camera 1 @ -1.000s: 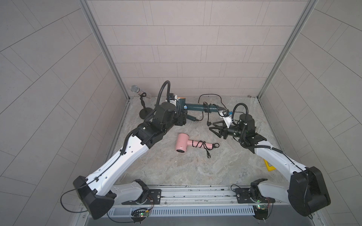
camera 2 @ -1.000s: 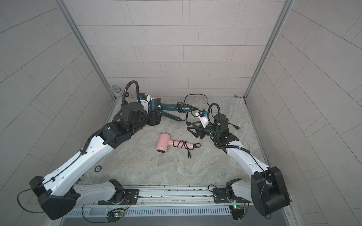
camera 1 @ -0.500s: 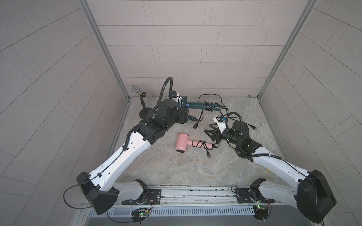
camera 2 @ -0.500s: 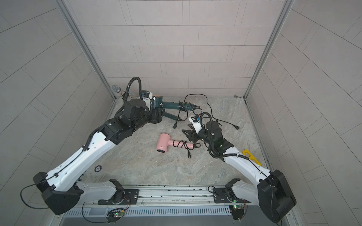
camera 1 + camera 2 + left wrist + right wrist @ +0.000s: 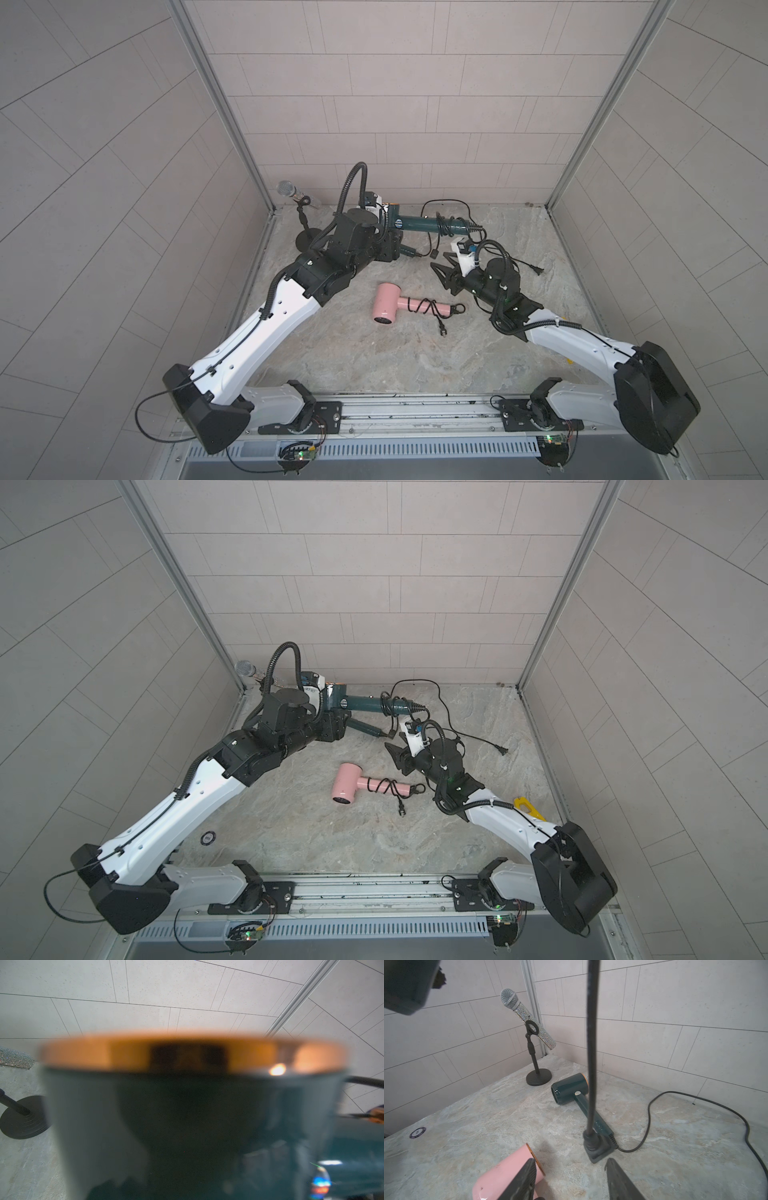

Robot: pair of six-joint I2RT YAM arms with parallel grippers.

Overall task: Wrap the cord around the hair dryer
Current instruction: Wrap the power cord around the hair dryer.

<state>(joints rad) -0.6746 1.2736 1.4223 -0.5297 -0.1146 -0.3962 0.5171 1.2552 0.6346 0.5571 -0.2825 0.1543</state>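
My left gripper (image 5: 388, 242) is shut on the head of a dark teal hair dryer (image 5: 415, 224), held off the table at the back. That head fills the left wrist view (image 5: 187, 1115). The handle points right, and the black cord (image 5: 444, 224) is coiled round its end. The rest of the cord (image 5: 591, 1053) hangs straight down, and its plug (image 5: 596, 1148) hangs above the table. My right gripper (image 5: 442, 276) (image 5: 570, 1160) is open and empty, low over the table just short of that plug.
A pink hair dryer (image 5: 388, 301) with its cord wound on the handle lies mid-table, beside my right fingers. A second teal dryer (image 5: 566, 1088) lies under the held one, its cord (image 5: 695, 1101) trailing right. A microphone on a stand (image 5: 291, 192) occupies the back left corner.
My right gripper has moved a little left, staying open. The left arm and held dryer have barely shifted.
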